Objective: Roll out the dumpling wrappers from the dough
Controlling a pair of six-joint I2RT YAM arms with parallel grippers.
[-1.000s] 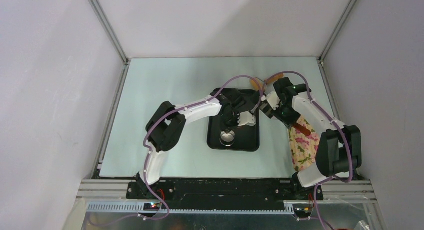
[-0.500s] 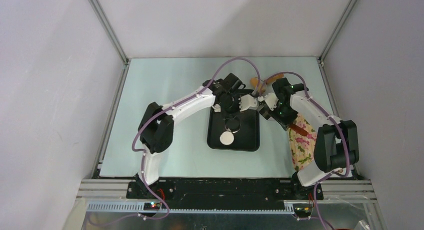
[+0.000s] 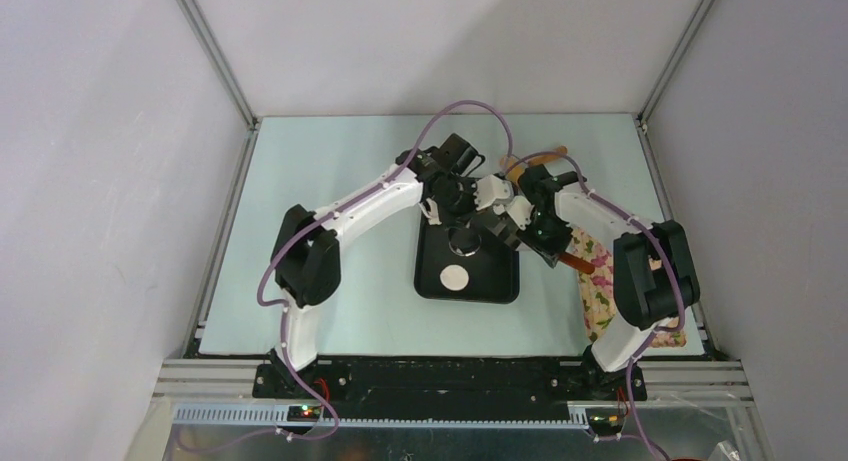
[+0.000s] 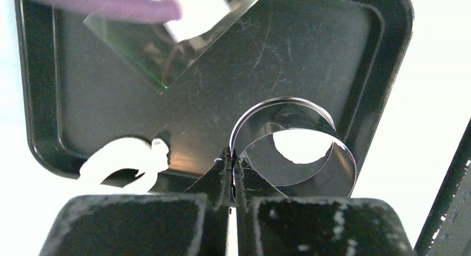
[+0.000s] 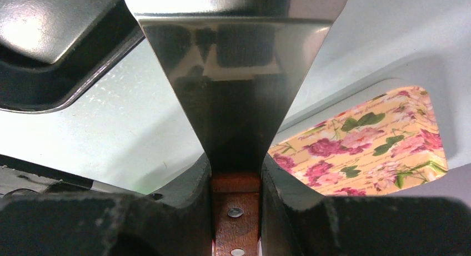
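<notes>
Here, a pale green table [image 3: 330, 181] carries a black tray [image 3: 497, 284] at its middle, and both arms reach over the tray's far end, the left arm from the tray's left side and the right arm from its right. A floral board [image 3: 600, 293] lies on the table just beside the tray's right edge, partly under the right arm. The right gripper [image 5: 236, 178] is clamped narrowly on the brown wooden handle of a steel scraper [image 5: 236, 73], whose broad blade points past the tray's rounded corner. The left gripper [image 4: 232, 156] has its jaws pressed together on the thin wall of a round steel ring cutter, pinching it at the rim. The cutter hangs over the tray's middle, with its open mouth turned toward the wrist camera and a white patch showing through it. The cutter hangs clear of the tray floor. The dough [image 3: 456, 277] is a small flat white disc lying on the tray floor in the tray's near half, just nearward of the cutter and apart from both grippers.
</notes>
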